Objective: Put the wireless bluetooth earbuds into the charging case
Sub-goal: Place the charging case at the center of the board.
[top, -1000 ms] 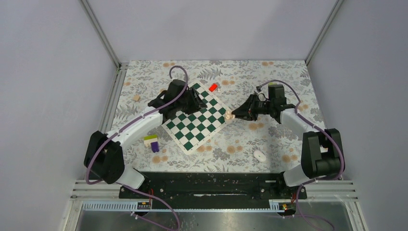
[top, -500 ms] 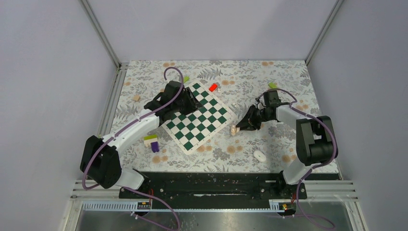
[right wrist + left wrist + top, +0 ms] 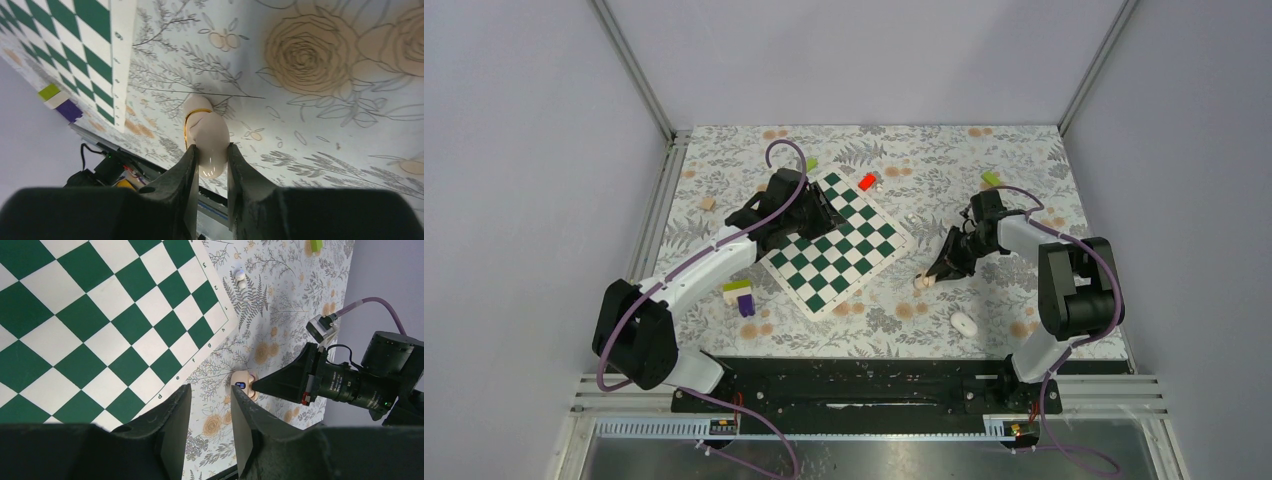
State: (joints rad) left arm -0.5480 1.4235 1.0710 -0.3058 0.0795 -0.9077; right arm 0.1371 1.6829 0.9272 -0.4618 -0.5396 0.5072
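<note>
The charging case [image 3: 921, 283] is pinched between the fingers of the right gripper [image 3: 932, 275], low over the flowered table [image 3: 1024, 150], just right of the chessboard [image 3: 834, 243]. Whether it is touching the cloth cannot be told. The left gripper [image 3: 210, 405] is held over the chessboard with its fingers spread and nothing between them.

The step in hand is judged to be the placing of the case; no earbud is seen seated in it. Next, the case needs to be set down steadily with its hollow upward, and an earbud needs to be fetched by the free gripper.

The following are counted:
- one case
- two white pieces taken for the wireless bluetooth earbuds [image 3: 965, 323], one lying beside the red block and one [image 3: 240, 276] just off the board's right corner
- one chessboard
- one red block [image 3: 867, 181]
- two green pieces [image 3: 991, 179]
- one tan block [image 3: 708, 203]
- one stack of coloured blocks [image 3: 742, 297]
</note>
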